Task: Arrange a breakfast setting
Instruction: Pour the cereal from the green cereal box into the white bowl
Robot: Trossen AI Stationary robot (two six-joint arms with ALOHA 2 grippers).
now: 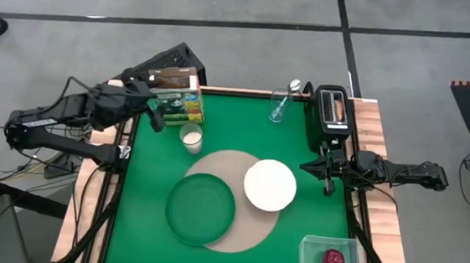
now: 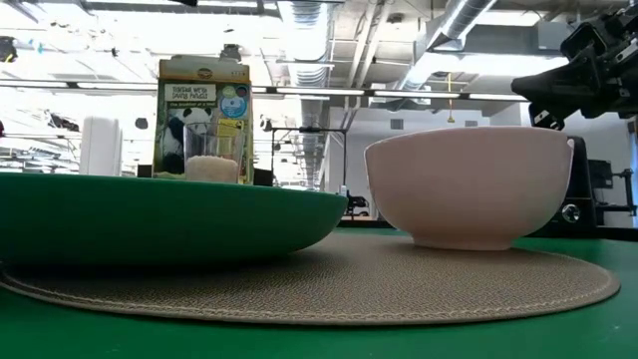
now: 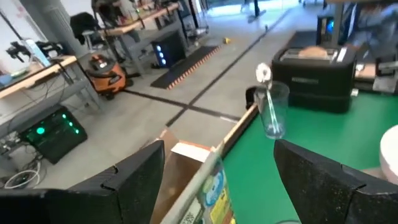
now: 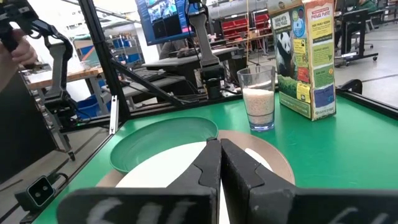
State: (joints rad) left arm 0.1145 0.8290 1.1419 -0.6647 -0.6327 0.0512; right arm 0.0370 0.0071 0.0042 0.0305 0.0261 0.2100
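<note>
1. I'm seeing the round beige placemat [image 1: 231, 200] lying mid-table, carrying the empty dark green plate [image 1: 200, 209] and the empty white bowl [image 1: 269, 185].
2. Milk glass [image 1: 191, 137] is standing part-filled beside the cereal box [image 1: 179, 99].
3. Apple [image 1: 334, 259] is sitting in a clear tub [image 1: 312, 257].
4. Left gripper [image 1: 154, 108] is hovering open over the box; right gripper [image 1: 326, 174] is waiting shut near the toaster [image 1: 332, 111].

Bright, even overhead light fills my workspace; shadows on my desk [image 1: 301, 145] stay faint. Ceiling strip lights [image 2: 299, 15] glare in the low view. My left wrist view is only slightly blurred.
</note>
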